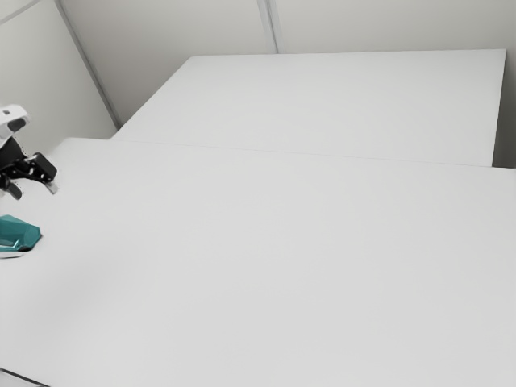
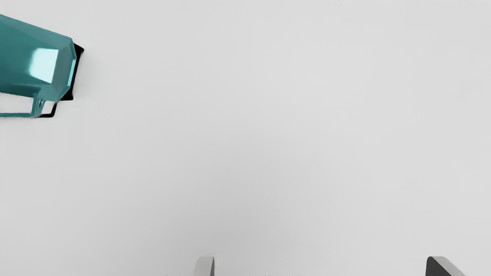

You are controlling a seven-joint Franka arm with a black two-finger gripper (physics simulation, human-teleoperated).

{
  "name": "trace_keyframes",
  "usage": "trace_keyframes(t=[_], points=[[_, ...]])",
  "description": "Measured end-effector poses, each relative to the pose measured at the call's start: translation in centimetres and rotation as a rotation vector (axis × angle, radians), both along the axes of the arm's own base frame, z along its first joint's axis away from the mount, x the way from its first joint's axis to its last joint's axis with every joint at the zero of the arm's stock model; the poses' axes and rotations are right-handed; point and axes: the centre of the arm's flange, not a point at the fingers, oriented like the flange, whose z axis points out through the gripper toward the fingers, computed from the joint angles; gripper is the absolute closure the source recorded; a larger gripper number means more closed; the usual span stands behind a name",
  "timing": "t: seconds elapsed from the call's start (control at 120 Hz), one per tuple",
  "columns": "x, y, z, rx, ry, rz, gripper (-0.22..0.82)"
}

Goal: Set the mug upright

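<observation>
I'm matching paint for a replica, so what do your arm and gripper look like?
The bit of my arm in the exterior view is white with rounded edges and dark patches. My gripper is black and angular, with two fingers. In the wrist view their narrow tips have pale grey faces, and one also has a dark grey side.

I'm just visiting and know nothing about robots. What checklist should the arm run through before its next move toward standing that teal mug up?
1. Gripper open: ok, its two fingers stand well apart.
2. Nothing already held: ok, the space between the fingertips is empty.
3. Mug between the fingers: not ok, it lies off to one side.
4. Mug upright: not ok, it is on its side on the table.
5. Mug empty inside: cannot tell, both views cut it off.
</observation>
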Motion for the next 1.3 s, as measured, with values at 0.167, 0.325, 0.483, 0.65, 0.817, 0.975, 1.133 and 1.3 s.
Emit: trace_keyframes(t=[0.167,0.325,0.483,0.65,0.817,0.975,1.133,1.3], points=[[-5.0,4.9,-1.8,-0.058,-0.063,0.104,0.0],[-9.0,8.5,-2.9,-0.072,-0.118,0.137,0.0],[-11.2,12.4,-5.3,-0.089,-0.167,0.146,0.0],[-11.4,17.8,-8.5,-0.115,-0.22,0.132,0.0],[-13.4,20.6,-10.8,-0.137,-0.253,0.071,0.01],[-17.6,23.7,-13.3,-0.172,-0.271,0.003,0.02],[-18.0,28.7,-13.7,-0.131,-0.319,-0.099,0.02],[-14.5,31.3,-17.2,-0.129,-0.395,-0.223,0.02]])
